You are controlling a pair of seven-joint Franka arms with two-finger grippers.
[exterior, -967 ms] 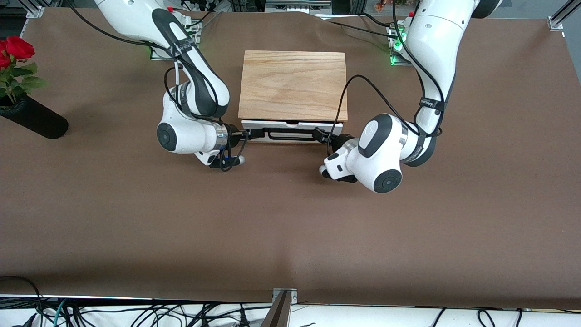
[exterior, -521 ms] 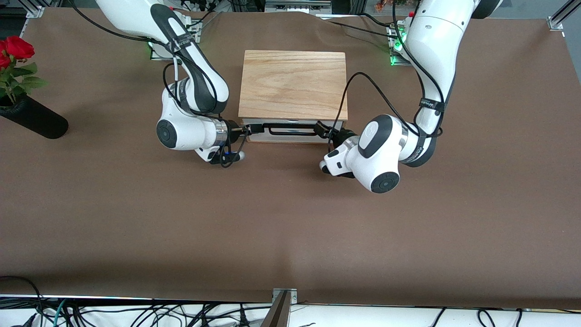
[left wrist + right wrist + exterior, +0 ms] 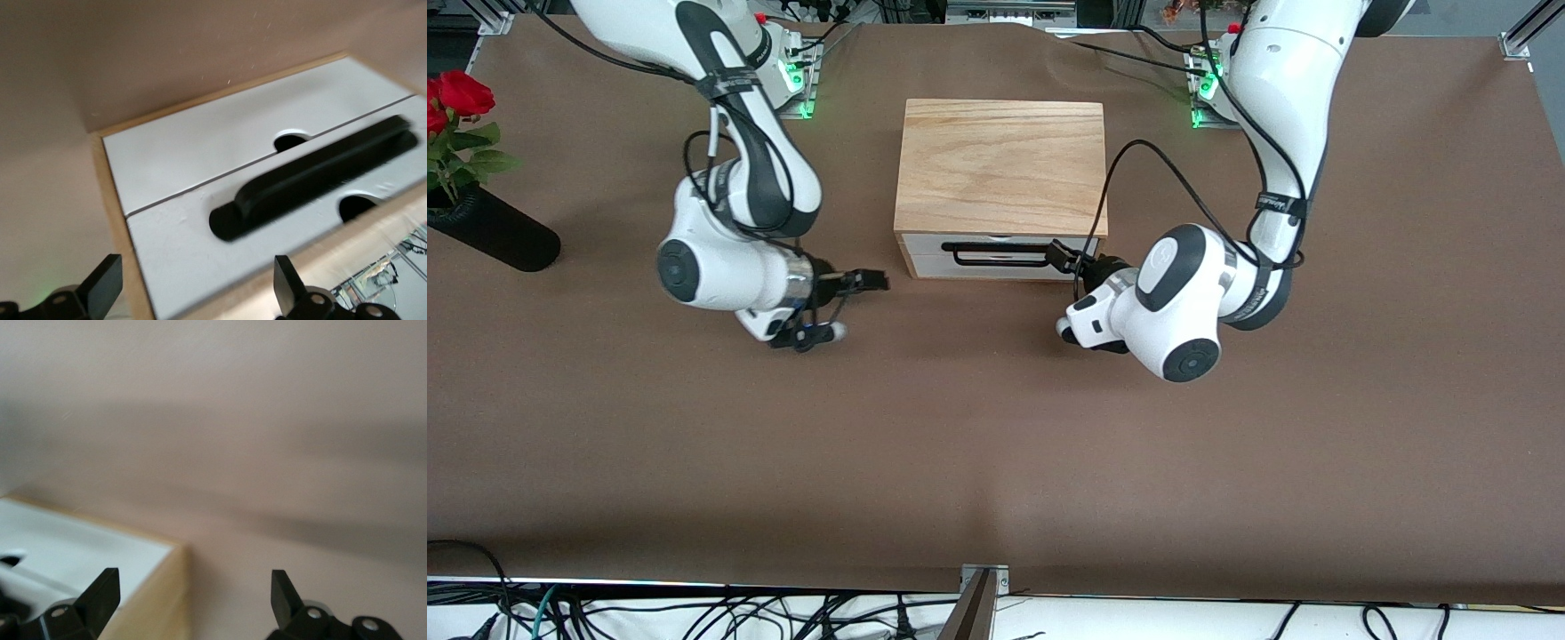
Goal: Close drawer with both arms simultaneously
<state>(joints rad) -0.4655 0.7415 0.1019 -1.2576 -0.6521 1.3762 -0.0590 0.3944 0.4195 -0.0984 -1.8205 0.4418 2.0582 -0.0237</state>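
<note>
The drawer (image 3: 996, 264) sits pushed in, its white front flush with the wooden box (image 3: 1000, 164), and the black bar handle (image 3: 996, 255) lies across it. My left gripper (image 3: 1060, 257) is open and empty, close in front of the drawer's front at the handle's end toward the left arm. In the left wrist view the white front (image 3: 193, 247) and handle (image 3: 313, 177) show between the spread fingers (image 3: 100, 290). My right gripper (image 3: 879, 282) is open and empty, well above the table beside the box's front corner. The right wrist view shows that corner (image 3: 153, 593).
A black vase (image 3: 489, 233) with a red rose (image 3: 458, 93) lies at the table's edge toward the right arm's end. The brown table (image 3: 996, 444) stretches wide nearer the front camera. Cables hang along the front edge.
The drawer has slid fully into the box. My right gripper has let go of the handle and pulled away toward the right arm's end. My left gripper has stayed by the handle's end.
</note>
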